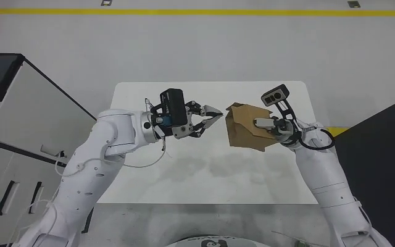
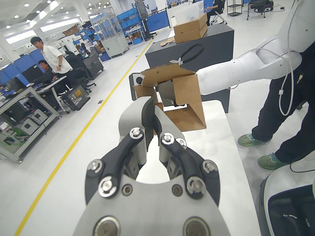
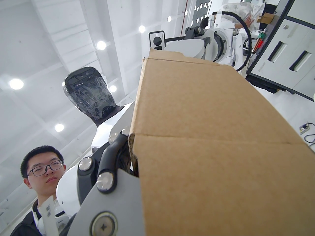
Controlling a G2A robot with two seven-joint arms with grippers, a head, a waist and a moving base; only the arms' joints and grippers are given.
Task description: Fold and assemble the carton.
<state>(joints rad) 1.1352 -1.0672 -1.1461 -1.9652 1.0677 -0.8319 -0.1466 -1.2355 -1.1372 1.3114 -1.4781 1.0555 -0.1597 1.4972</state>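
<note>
The right gripper [image 1: 264,123] held the half-formed carton [image 1: 242,128] above the counter [image 1: 185,179], flaps not yet tucked. The left gripper [image 1: 216,115] waited beside it, fingers narrow and empty.

Top cam: down on bench [image 1: 185,176]. Left wrist: level along bench, carton [image 2: 187,92] mid-range. Right wrist: tight on carton, facing up. All share carton.

Gap btw my left gripper [image 1: 218,114] tips and the carton [image 1: 245,128] is narrow but open, nothing in it. Carton's right side is blocked: right gripper [image 1: 262,123] & its arm sit there. Wide bare stretch of table [image 1: 185,179] toward me, room to pass. Black cabinet [image 1: 370,145] flanks the table's right edge, grey cabinet [image 1: 43,111] the left.
</note>
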